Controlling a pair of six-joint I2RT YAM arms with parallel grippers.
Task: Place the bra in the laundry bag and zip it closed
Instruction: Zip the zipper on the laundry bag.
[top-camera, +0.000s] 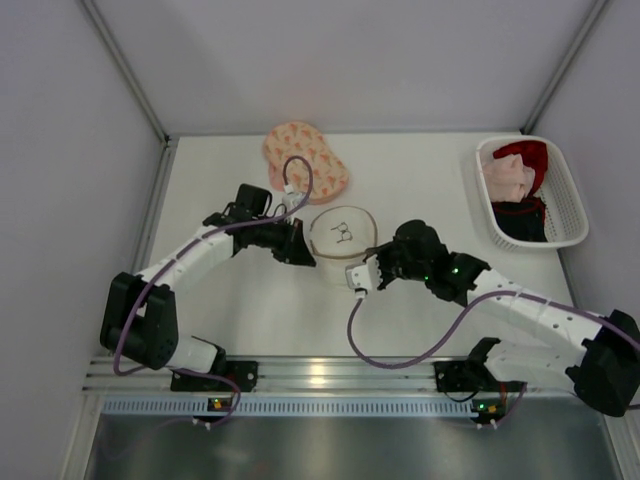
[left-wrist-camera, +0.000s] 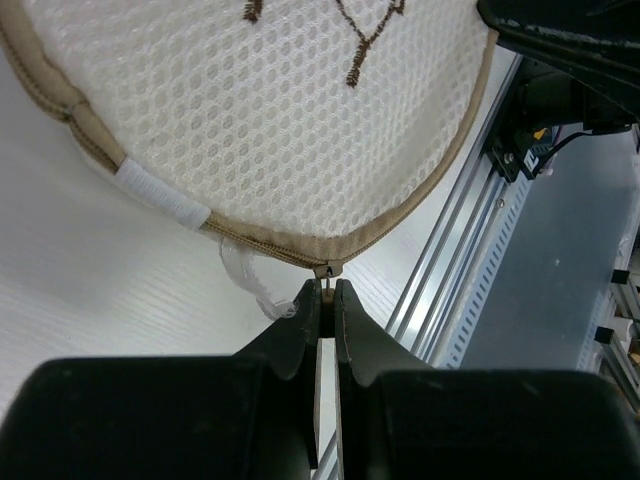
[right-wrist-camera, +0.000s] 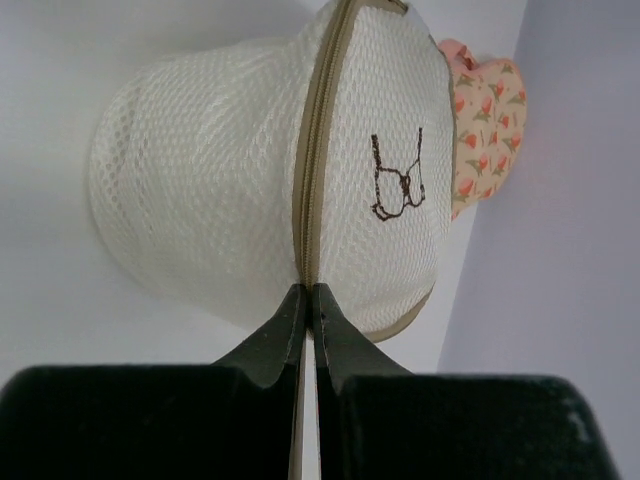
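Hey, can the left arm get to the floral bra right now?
Probably not yet: the left gripper is shut on the zipper pull of the white mesh laundry bag. The pink floral bra lies uncovered just beyond, so after letting go the way looks free.

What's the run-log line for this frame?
left hand: shut on zipper pull | right hand: shut on laundry bag seam | bra: on table, outside bag

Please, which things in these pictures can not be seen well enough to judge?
Inside of the laundry bag: every view, its mesh hides it.
The zipper pull: left wrist view, mostly pinched inside the left gripper.
The bra: right wrist view, mostly behind the bag.
The clothes in the basket: top view, too small to tell apart.
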